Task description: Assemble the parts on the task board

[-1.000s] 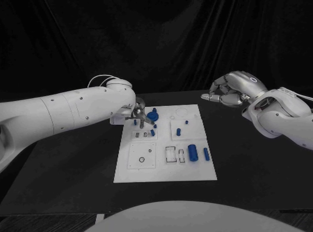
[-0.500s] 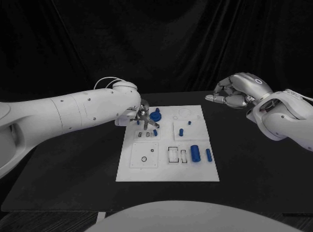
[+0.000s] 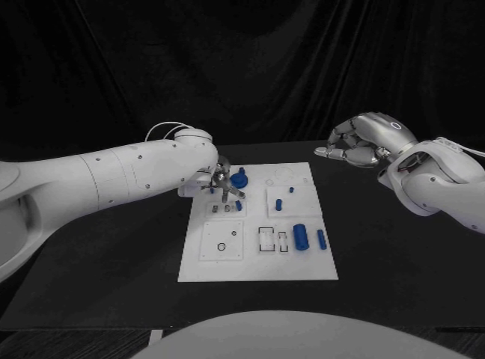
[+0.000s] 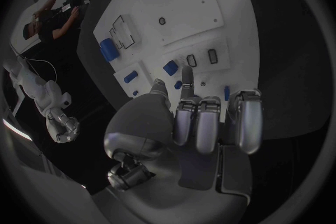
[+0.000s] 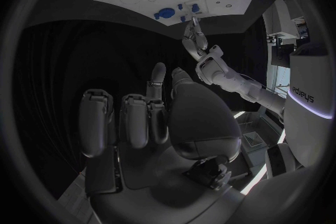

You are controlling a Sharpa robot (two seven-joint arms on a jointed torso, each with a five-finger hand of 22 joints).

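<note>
Left hand point(image 3: 219, 179): over the task board point(image 3: 259, 258) far-left corner – fingertips at small blue parts; grasp cannot be told.
Right hand point(image 3: 356, 142): raised beyond the board's right side – fingers curled, holding nothing.
Blue cylinder point(image 3: 300, 235): lying on the board.
Writing: "sharpa" on the robot's body.

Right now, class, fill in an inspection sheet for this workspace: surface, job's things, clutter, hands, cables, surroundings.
Surface: black table, bare around the board.
Job's things: white task board at centre; blue parts on it, a round one near its far edge.
Clutter: nothing seen.
Hands: left hand low over the board's far left area, whether it holds a part is unclear; right hand raised beyond the board, fingers curled, holding nothing.
Cables: thin wires at the left wrist.
Surroundings: black curtain.
</note>
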